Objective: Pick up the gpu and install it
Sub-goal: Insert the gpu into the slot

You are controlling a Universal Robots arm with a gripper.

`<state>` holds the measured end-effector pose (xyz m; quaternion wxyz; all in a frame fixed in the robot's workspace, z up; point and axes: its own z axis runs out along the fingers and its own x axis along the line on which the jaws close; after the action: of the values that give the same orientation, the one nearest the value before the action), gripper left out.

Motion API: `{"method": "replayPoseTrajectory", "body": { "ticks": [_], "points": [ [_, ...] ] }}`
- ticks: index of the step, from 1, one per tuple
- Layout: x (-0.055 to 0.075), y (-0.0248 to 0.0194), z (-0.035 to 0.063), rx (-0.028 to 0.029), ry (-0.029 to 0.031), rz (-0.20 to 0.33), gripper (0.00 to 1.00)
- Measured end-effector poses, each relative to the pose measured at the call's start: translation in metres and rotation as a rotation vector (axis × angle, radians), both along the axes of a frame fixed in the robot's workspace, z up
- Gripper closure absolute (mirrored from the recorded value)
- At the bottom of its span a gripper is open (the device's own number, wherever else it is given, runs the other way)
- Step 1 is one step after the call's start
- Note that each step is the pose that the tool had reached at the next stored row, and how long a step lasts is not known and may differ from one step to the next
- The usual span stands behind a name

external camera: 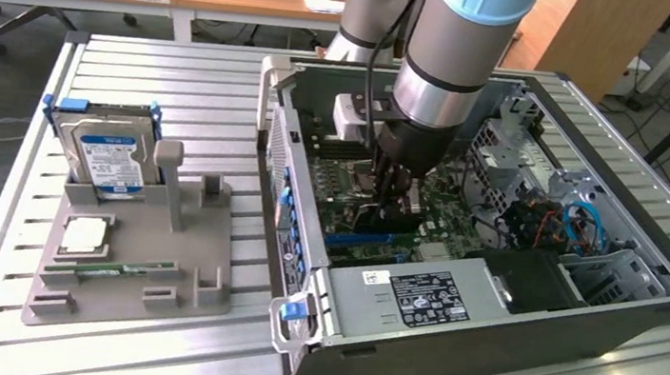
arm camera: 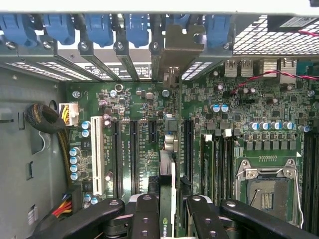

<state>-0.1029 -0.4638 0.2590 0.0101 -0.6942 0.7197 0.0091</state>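
Note:
The open computer case [external camera: 545, 348] lies on the slatted table with its green motherboard [arm camera: 239, 119] exposed. My gripper [external camera: 392, 193] reaches down inside it, over the board's expansion slots. In the wrist view the gripper [arm camera: 172, 219] is shut on the gpu [arm camera: 169, 149], a thin card seen edge-on between the two black fingers [arm camera: 144, 219]. The card stands upright along a long black slot. Its silver-grey bracket [arm camera: 182, 47] sits against the case's rear slot openings, among the blue latches [arm camera: 99, 25]. In the exterior view the gpu [external camera: 385, 217] is a dark sliver below the fingers.
A grey fixture [external camera: 172, 263] at the exterior view's left holds a hard drive [external camera: 109, 155], a square chip [external camera: 86, 236] and a memory stick [external camera: 114, 269]. Inside the case are the power supply [external camera: 424, 299], the CPU socket [arm camera: 269, 191] and cable bundles [arm camera: 47, 119].

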Motion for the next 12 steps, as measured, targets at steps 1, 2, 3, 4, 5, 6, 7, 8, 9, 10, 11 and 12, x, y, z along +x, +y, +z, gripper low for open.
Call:
{"method": "replayPoseTrajectory", "body": {
  "ticks": [1,2,3,4,5,6,7,8,9,10,11,12],
  "points": [
    [0.0,0.0,0.0,0.0,0.0,0.002,0.74],
    [0.0001,0.0001,-0.0001,0.0,0.0,0.004,0.74],
    [0.0001,0.0001,-0.0001,0.0,0.0,0.005,0.74],
    [0.0001,0.0001,-0.0001,0.0,0.0,0.005,0.74],
    [0.0002,0.0001,-0.0001,0.0,0.0,0.005,0.74],
    [0.0002,0.0001,-0.0001,0.0,0.0,0.005,0.74],
    [0.0002,0.0001,0.0,0.0,0.0,0.005,0.74],
    [0.0002,0.0001,-0.0001,0.0,0.0,0.005,0.74],
    [0.0003,0.0001,-0.0001,0.0,0.0,0.005,0.74],
    [0.0004,0.0001,0.0,0.0,0.0,0.005,0.74],
    [0.0004,0.0001,0.0,0.0,0.0,0.005,0.74],
    [0.0004,0.0001,0.0,-0.0001,0.0001,0.005,0.74]
  ]
}}
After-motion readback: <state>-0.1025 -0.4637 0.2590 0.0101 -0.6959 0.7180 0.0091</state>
